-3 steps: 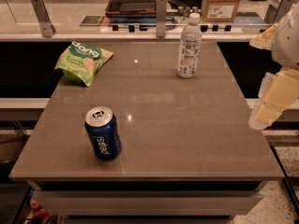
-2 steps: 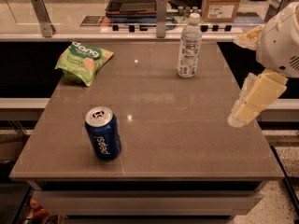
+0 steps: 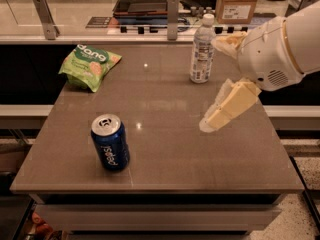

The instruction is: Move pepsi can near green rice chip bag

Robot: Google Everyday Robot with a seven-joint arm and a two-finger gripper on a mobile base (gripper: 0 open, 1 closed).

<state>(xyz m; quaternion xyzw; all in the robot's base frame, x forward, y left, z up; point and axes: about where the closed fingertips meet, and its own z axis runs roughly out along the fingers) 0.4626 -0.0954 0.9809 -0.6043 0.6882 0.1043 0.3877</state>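
A: What moved?
B: Only the arm (image 3: 280,49). The gripper (image 3: 226,108) has swung in from the table's (image 3: 200,169) right edge and now hangs over the 3–4 o'clock area, pointing down-left. Pepsi can (image 3: 110,151), green rice chip bag (image 3: 90,66) and water bottle (image 3: 201,51) haven't shifted.
A: Meaning?
B: I read it as the approach phase. The can stands upright at 7 o'clock near the front edge, well apart from the bag at 10–11 o'clock. No contact, nothing moved yet.
A: Grip state?
B: Fully open. It isn't on the can.
A: Blind spots?
B: The arm is cut off at the right edge. I can't judge the gripper's height above the top. At 12 o'clock there's a cardboard box (image 3: 236,3); the dark flat items beside it are unreadable.
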